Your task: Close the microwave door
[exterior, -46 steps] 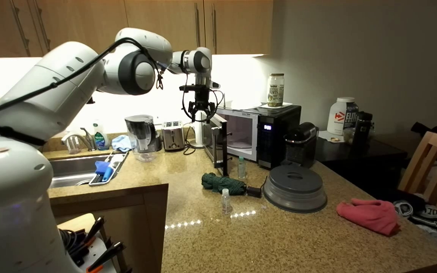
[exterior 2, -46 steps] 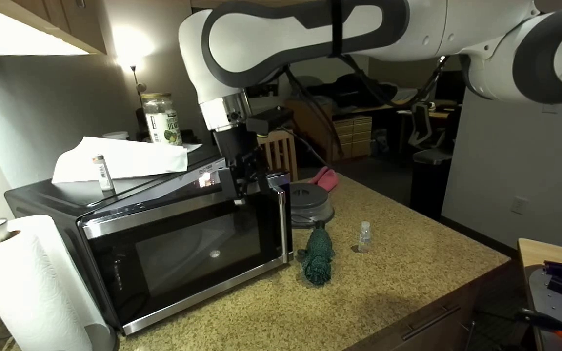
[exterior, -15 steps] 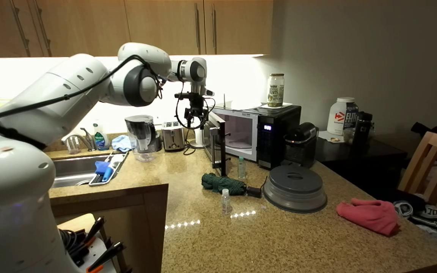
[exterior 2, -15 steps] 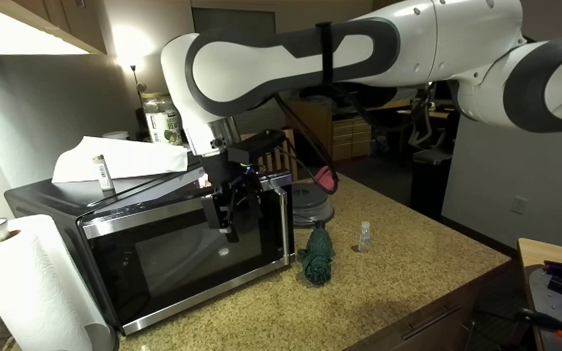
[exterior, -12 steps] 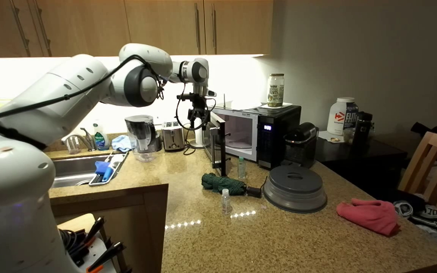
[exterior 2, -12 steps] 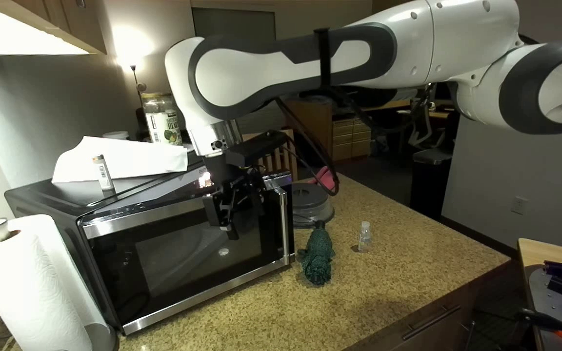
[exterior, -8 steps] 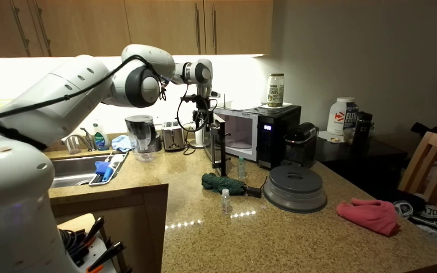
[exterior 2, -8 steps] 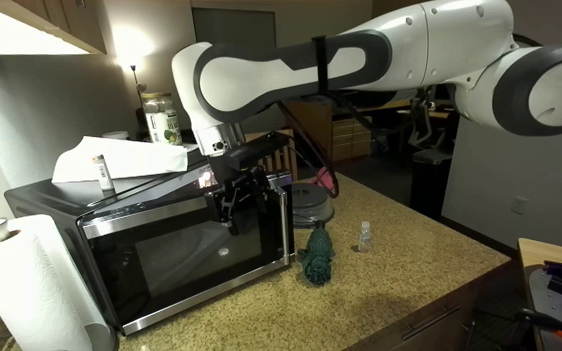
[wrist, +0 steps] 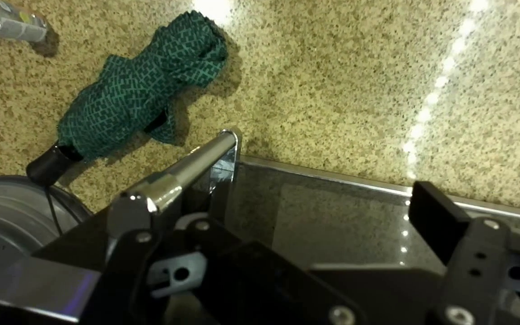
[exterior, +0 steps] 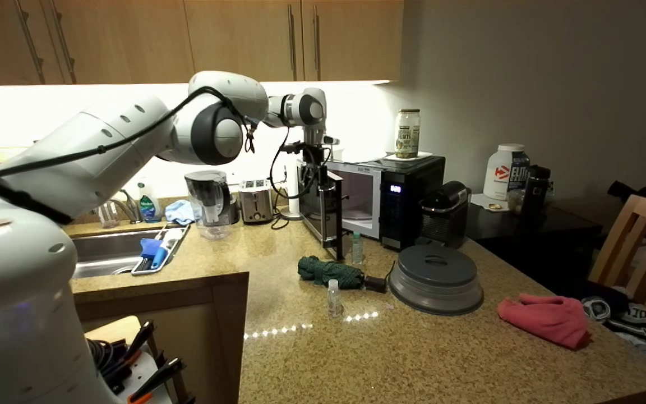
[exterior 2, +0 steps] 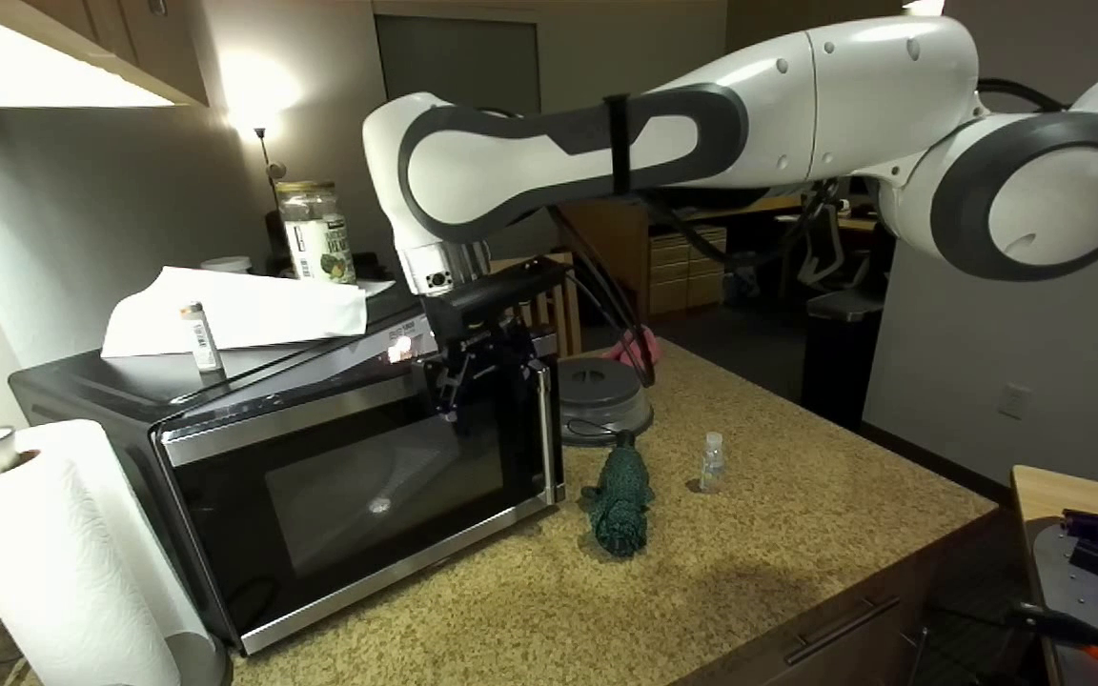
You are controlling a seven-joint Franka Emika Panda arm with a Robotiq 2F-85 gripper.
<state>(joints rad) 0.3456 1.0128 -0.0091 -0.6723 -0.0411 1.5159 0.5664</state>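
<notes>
Counter (exterior: 441,359) across lower half of both exterior views. On it microwave (exterior: 393,210), right of centre in exterior view; door (exterior: 312,210) swung out, mid-frame. Hand (wrist: 314,219) before door's outer face, low in wrist view: fingers spread wide, nothing held; contact with door unclear. Umbrella (wrist: 147,90) upper left there; bottle (wrist: 11,22) in corner.

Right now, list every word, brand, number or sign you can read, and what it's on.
"ELIT": tub; its ending and finer print are unclear.
Microwave: clock digits blurred, other print too small.
Jar, sink bottle, tube, white-capped bottle: labels unreadable.
Black-and-white cloth: letters blurred.
</notes>
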